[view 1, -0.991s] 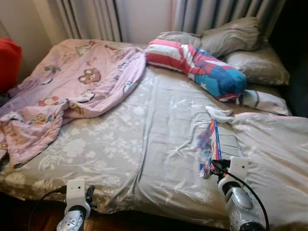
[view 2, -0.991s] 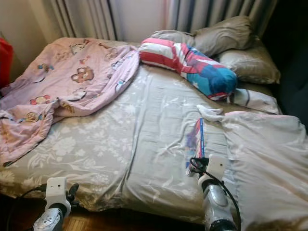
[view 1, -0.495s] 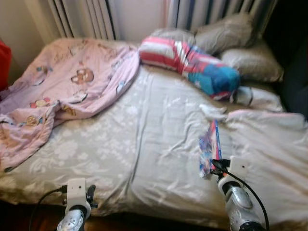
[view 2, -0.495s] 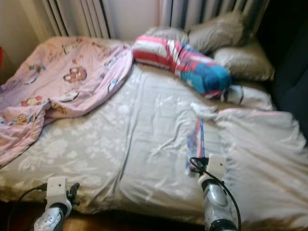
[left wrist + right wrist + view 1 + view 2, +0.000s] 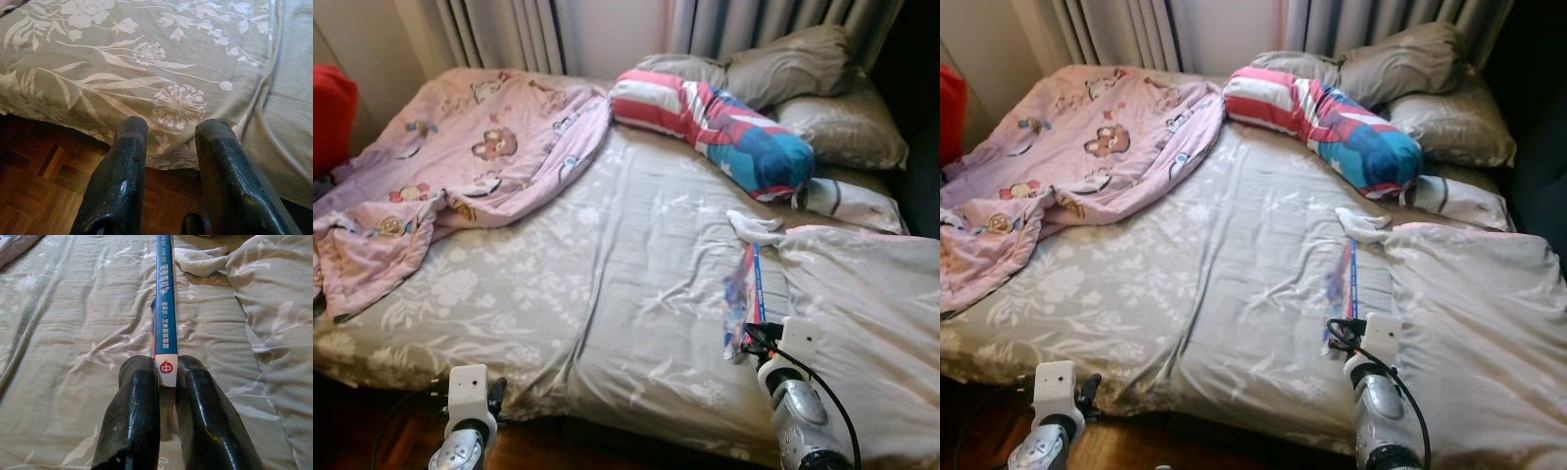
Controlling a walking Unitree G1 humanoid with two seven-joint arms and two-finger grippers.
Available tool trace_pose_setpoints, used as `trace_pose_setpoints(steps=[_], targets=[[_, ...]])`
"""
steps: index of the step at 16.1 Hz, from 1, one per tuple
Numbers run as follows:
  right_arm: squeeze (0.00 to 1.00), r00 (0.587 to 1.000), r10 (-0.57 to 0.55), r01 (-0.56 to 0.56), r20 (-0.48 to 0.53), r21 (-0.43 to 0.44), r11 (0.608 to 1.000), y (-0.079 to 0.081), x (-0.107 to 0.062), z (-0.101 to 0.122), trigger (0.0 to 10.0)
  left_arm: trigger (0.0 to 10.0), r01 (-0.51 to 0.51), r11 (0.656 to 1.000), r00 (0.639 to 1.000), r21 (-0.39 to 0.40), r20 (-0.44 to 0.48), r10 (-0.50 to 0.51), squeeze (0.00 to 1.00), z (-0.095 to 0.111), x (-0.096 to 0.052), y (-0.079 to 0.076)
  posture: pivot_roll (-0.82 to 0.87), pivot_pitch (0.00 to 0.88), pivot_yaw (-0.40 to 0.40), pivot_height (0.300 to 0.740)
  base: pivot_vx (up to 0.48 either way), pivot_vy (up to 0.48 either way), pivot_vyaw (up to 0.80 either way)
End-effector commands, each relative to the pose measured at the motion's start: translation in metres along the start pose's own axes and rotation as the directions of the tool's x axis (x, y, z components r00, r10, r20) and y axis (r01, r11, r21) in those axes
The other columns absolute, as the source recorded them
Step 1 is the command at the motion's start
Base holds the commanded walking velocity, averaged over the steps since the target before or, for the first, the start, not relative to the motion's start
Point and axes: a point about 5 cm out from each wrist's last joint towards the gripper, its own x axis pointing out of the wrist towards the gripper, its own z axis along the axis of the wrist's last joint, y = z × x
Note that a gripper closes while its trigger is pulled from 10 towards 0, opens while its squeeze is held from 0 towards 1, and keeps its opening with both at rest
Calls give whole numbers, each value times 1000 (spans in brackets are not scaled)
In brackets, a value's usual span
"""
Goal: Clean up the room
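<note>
A thin book with a blue spine [image 5: 165, 303] stands on edge over the grey floral bed sheet [image 5: 607, 294], and my right gripper [image 5: 166, 374] is shut on its near end. In the left eye view the book [image 5: 745, 294] rises from the right wrist at the bed's near right. A white sock [image 5: 754, 224] lies just beyond the book. My left gripper [image 5: 168, 132] hangs open over the wooden floor at the bed's near edge, holding nothing.
A pink cartoon blanket [image 5: 460, 176] is heaped on the bed's left half. A red, white and blue bolster [image 5: 724, 132] and grey pillows [image 5: 822, 98] lie at the head. A grey duvet [image 5: 871, 313] is bunched on the right. Something red [image 5: 331, 113] stands at far left.
The camera has shifted slightly, so the whole bed sits a little differently in the picture. The right gripper still holds the book; both arms have moved a little.
</note>
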Motion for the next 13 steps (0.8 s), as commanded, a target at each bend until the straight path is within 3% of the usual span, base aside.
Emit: trace_pose_setpoints(steps=[1,4,10,13], targets=[[0,1000,2,-3,23,12,1000,2,2,5,10000,10000,0,1000,1000,-1,-13,0,0,-4,-2,3,164,134,-38,740,0,0,0],[0,1000,10,-10,7,1,1000,4,1,2,10000,10000,8,1000,1000,-16,-9,-8,0,-3,-2,1,163,135,-40,740,0,0,-733],[0,1000,6,-6,11,13,1000,5,1,2,10000,10000,16,1000,1000,-20,-3,-16,0,-3,-2,1,167,137,-41,740,0,0,0],[0,1000,-5,5,8,14,1000,2,2,3,10000,10000,16,1000,1000,-20,-3,-16,0,-3,-2,1,166,138,-40,740,0,0,-642]])
